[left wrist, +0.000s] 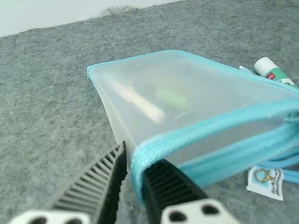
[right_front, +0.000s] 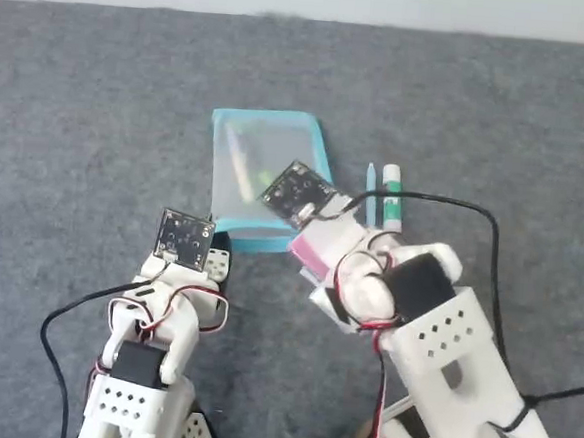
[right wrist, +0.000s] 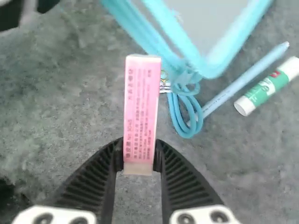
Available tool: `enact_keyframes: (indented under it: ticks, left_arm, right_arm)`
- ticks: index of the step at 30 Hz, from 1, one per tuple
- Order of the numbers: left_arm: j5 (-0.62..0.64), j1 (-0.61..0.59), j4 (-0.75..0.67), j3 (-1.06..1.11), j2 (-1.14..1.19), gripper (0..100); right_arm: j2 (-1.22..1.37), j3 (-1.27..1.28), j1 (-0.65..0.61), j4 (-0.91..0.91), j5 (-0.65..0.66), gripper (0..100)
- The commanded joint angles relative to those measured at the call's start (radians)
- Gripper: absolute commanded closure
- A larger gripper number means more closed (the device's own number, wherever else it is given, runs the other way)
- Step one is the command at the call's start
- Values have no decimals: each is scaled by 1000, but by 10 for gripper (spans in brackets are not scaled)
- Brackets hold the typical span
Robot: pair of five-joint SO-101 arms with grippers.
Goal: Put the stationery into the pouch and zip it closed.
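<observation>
A translucent pouch (right_front: 256,166) with light-blue zip trim lies mid-table; a beige stick and a green item show through its wall (left wrist: 187,107). My left gripper (left wrist: 134,179) is shut on the pouch's near blue edge, at the near left corner (right_front: 220,246). My right gripper (right wrist: 138,158) is shut on a pink eraser (right wrist: 140,116), held upright just off the pouch's near right corner (right_front: 310,250). A light-blue pen (right_front: 371,194) and a green-and-white glue stick (right_front: 392,198) lie side by side to the pouch's right, also seen from the right wrist as pen (right wrist: 243,81) and glue stick (right wrist: 266,86).
Grey carpet-like cloth (right_front: 499,123) covers the table. A blue cord loop (right wrist: 184,112) and a small paper tag (left wrist: 264,179) hang from the pouch's corner. A black cable (right_front: 473,217) arcs over the right arm. Open cloth lies far left and far right.
</observation>
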Motion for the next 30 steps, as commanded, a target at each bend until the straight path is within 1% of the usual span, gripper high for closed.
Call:
enact_keyframes:
  ticks: [1, 8, 10, 15, 21, 26, 30]
  left_arm:
    - [-8, 3, -23, -13, -15, 988]
    - [-8, 3, -23, -13, -15, 988]
    - [-8, 3, -23, -13, -15, 988]
    - [-8, 3, -23, -13, -15, 988]
    - [-8, 3, -23, -15, -15, 988]
    - [-9, 5, -23, -15, -15, 988]
    - [-9, 5, -23, -15, -15, 988]
  right_arm:
    - [62, -18, -13, 5, 17, 992]
    - [291, -172, -12, 1, 8, 992]
    - [355, -233, -12, 1, -32, 992]
    - [522, -388, -7, 12, -81, 992]
    - [717, -554, 4, 13, -195, 992]
    - [812, -669, 94, 13, -318, 992]
    - [832, -718, 150, 13, -402, 990]
